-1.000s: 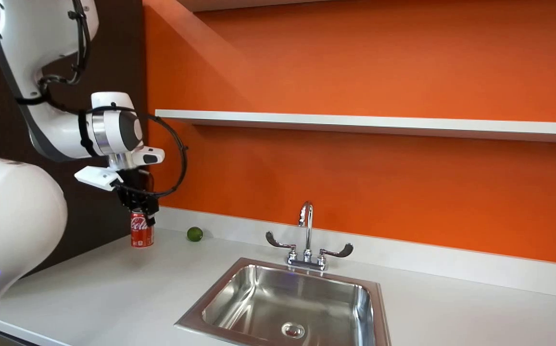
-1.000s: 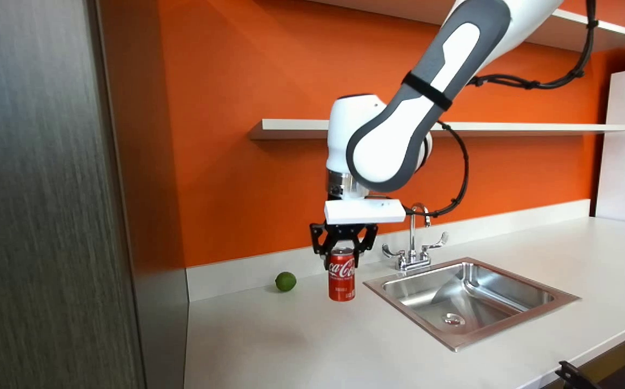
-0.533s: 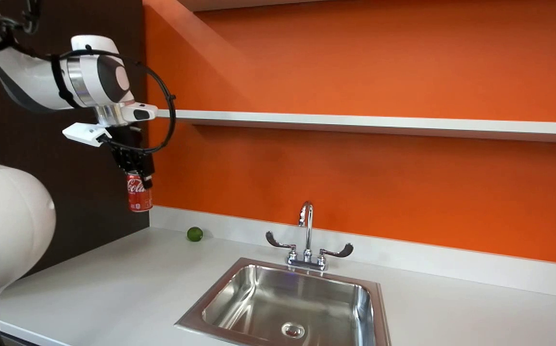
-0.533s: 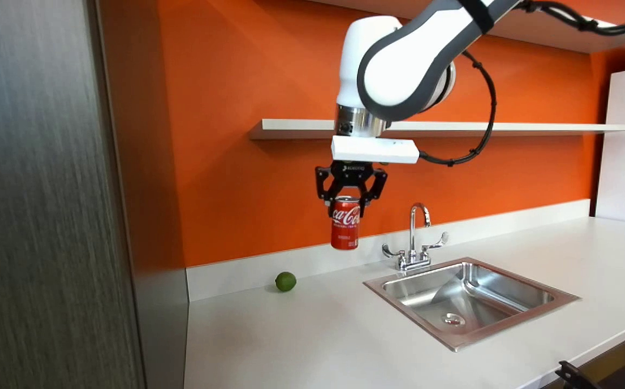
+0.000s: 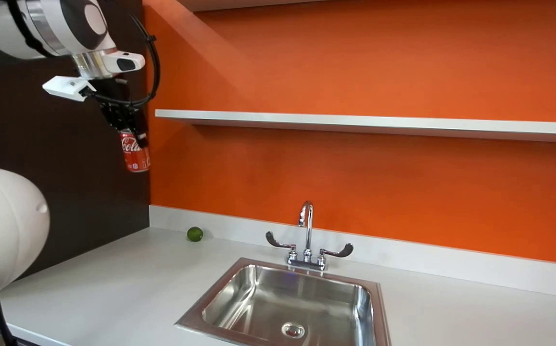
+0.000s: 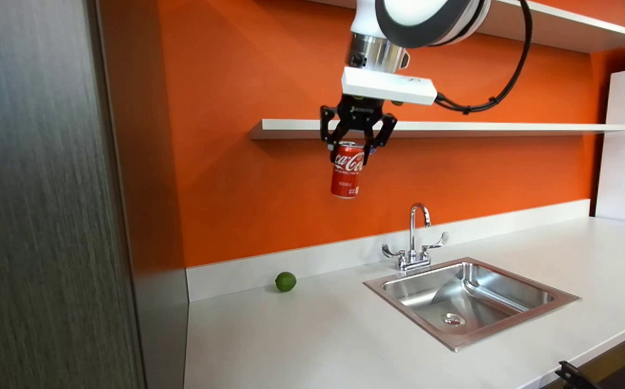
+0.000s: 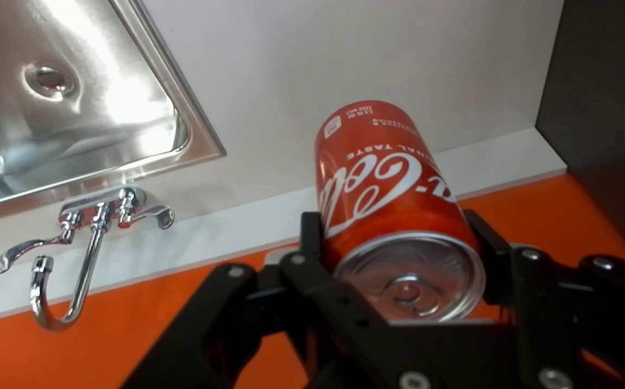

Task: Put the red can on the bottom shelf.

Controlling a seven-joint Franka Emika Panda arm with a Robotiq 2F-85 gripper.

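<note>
In an exterior view the one red can [image 5: 135,157] hangs in the air toward the left of the frame, a little above mid-height, silvery end up and leaning slightly left; in an exterior view the can [image 6: 346,182] is near the centre, that end leaning slightly right, so its long axis runs close to upright in both. In the wrist view the silvery end faces the lens, low and right of centre, and the white lettering is upside down. The single gripper [image 6: 350,160] holds the can, its two jaws clasping opposite sides near the silvery end; where the can shows at left, one jaw hides part of the lettering and the second is hard to make out. Two white shelves show: the bottom shelf [image 5: 355,121], its left end higher than the can and just right of it, runs past the right edge, and in an exterior view the gripper hides a stretch of it; the upper shelf [image 6: 572,32] is cut off by the top edge. One green ball [image 5: 195,234] lies on the countertop [image 5: 129,283], left of centre. One sink [image 5: 378,312] fills the lower middle, its front cut off; behind it stands one faucet [image 5: 309,240] with two handles [image 5: 341,252].
</note>
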